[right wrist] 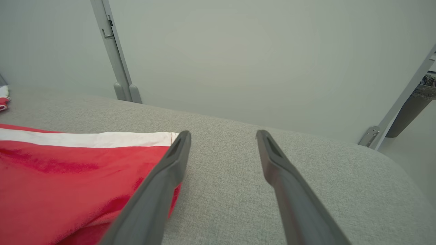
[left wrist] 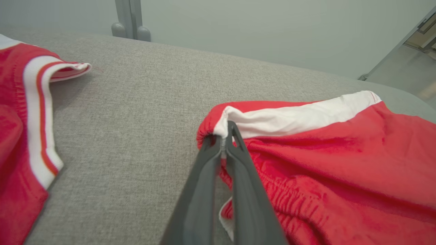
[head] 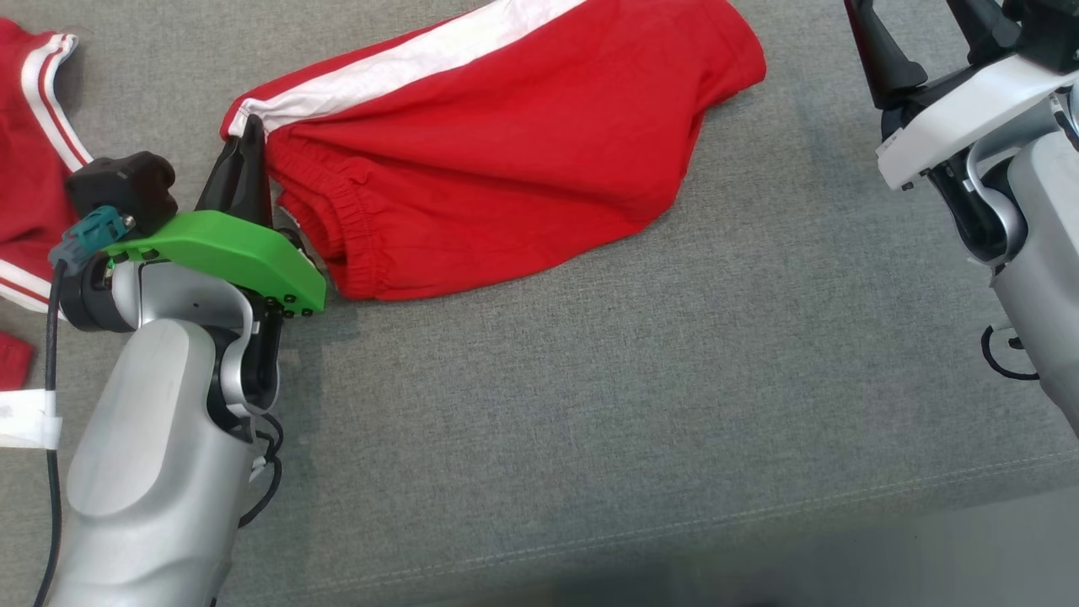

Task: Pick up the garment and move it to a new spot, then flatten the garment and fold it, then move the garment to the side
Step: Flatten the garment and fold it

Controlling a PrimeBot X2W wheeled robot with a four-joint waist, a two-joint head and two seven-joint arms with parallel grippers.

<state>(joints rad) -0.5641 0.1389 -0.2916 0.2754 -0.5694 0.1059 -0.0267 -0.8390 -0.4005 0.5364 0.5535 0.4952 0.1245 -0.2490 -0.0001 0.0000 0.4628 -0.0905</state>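
Left gripper [left wrist: 225, 137]: forearm angled forward, clenched on red shorts [head: 506, 152] waistband corner.
Right gripper [right wrist: 223, 136]: spread wide, empty.

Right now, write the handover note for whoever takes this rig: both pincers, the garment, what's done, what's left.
Left pincer: shut on the red shorts, at the waistband corner by the white stripe.
Right pincer: open, holding nothing, over the grey cushion beside the shorts' leg hem.
Shorts: lying mostly flat on the cushion, folded in half lengthwise. A second red garment lies apart, to the left.
Done: grip taken.
Left: move, flatten, fold, set aside.
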